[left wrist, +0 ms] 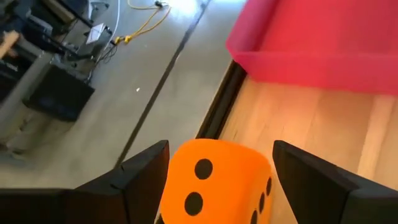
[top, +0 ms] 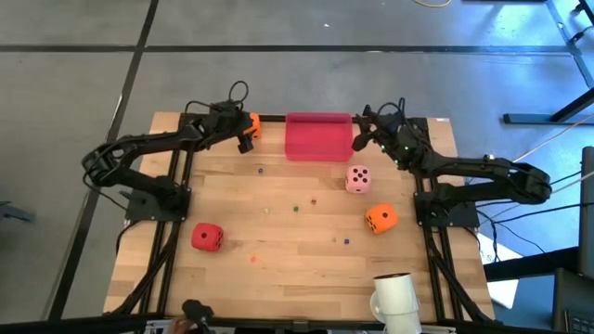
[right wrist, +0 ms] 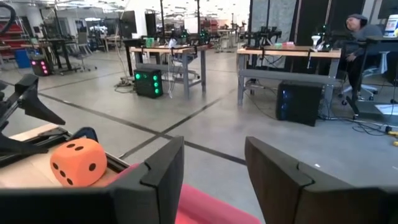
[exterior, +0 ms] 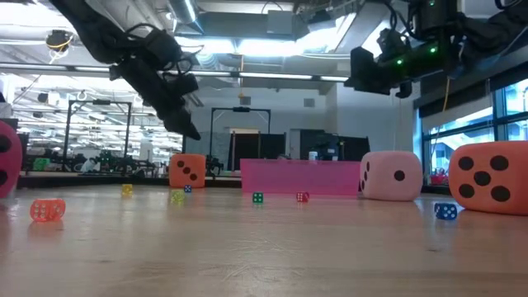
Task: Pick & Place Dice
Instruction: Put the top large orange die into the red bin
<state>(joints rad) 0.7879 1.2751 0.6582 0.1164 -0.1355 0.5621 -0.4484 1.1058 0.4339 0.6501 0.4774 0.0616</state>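
Four large dice rest on the wooden table: an orange die (top: 252,123) (exterior: 188,171) (right wrist: 78,162) at the far edge left of the pink tray (top: 318,136), a pale pink die (top: 358,178) (exterior: 391,175), a second orange die (top: 380,218) (exterior: 493,176) and a red die (top: 207,237). My left gripper (top: 244,132) (exterior: 186,124) hangs open just above the far orange die (left wrist: 214,180), fingers slanting down toward it. My right gripper (top: 360,137) (right wrist: 214,174) hovers open over the tray's right end.
Tiny coloured dice (exterior: 47,210) (exterior: 445,211) are scattered over the table's middle. A white mug-like object (top: 394,297) stands at the near right edge. Both arm bases sit at the table's left and right sides. The room beyond holds desks and a seated person (right wrist: 364,37).
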